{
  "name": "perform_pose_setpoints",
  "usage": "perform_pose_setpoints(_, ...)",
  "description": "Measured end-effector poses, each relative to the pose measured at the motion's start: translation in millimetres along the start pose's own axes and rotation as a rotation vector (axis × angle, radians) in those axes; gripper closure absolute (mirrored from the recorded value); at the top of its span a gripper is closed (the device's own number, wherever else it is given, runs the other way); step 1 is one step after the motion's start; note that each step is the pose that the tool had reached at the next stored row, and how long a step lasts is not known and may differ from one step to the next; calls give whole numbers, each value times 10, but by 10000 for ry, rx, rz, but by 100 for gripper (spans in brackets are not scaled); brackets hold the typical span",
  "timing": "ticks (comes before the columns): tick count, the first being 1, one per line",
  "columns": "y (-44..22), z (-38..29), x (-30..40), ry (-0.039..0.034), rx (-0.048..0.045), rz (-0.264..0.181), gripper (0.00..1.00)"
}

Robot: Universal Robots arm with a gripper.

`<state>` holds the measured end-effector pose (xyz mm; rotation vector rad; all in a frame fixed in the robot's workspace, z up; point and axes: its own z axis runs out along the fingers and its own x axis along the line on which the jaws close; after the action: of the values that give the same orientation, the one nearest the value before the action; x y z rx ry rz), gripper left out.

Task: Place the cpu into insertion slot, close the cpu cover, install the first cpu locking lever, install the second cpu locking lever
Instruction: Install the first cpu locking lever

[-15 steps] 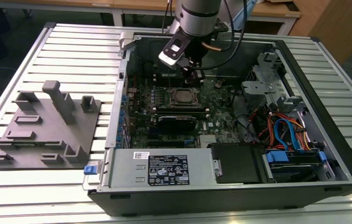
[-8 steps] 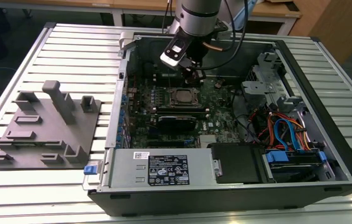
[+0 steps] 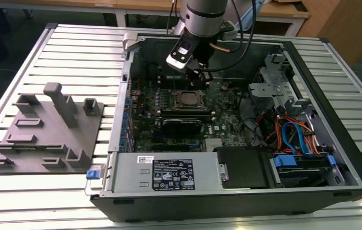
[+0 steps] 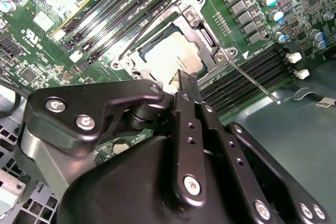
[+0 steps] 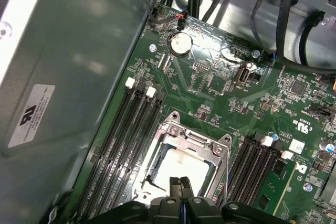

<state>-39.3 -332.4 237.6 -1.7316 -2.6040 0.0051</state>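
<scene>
While the arm hung over the open computer case (image 3: 334, 143) on the slatted surface (image 3: 72, 52), its pincer (image 5: 181, 184) hovered just above the green motherboard (image 5: 220, 82), fingertips (image 5: 176, 186) pressed together with nothing between them. Directly beneath the tips, the cpu (image 5: 181, 167) sat in the insertion slot (image 3: 187, 99), and the cpu cover (image 5: 194, 139) lay down around it, its window showing the silver top. A thin metal lever (image 4: 254, 81) stuck out from the socket's corner across the long black slots. A grey fixture tray (image 3: 40, 134) rested at the exterior view's left.
</scene>
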Motion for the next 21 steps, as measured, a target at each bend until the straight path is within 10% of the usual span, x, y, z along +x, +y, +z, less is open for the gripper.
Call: perform_pose_setpoints(21,0,0,0,-11,11,-1019,90)
